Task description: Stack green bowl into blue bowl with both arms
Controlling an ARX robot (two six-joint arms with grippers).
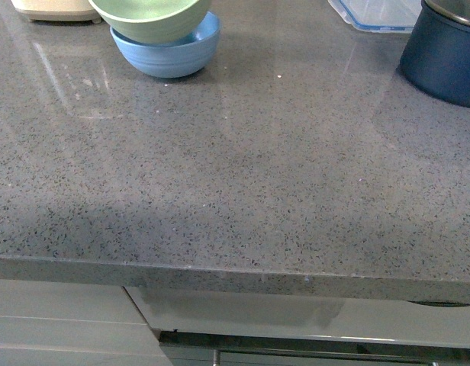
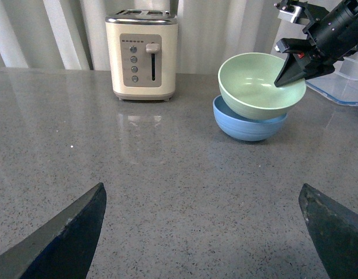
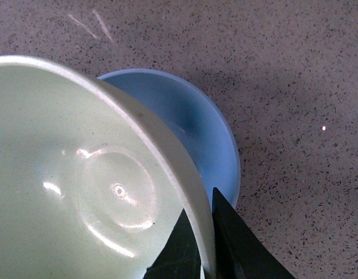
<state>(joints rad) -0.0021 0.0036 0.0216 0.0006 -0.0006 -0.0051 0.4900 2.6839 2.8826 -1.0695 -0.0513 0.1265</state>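
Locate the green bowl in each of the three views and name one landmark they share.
Front view: the green bowl sits at the top edge, left of centre, partly cut off.
Left wrist view: it is beside the toaster, tilted, with the right gripper pinching its rim.
Right wrist view: it fills much of the frame, rim clamped by that gripper.
Shared landmark: the blue bowl directly beneath it in all three views.

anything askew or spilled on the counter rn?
Yes: the green bowl sits tilted inside the blue bowl, not seated level, with the right tool pinching its rim. No spill or damage visible.
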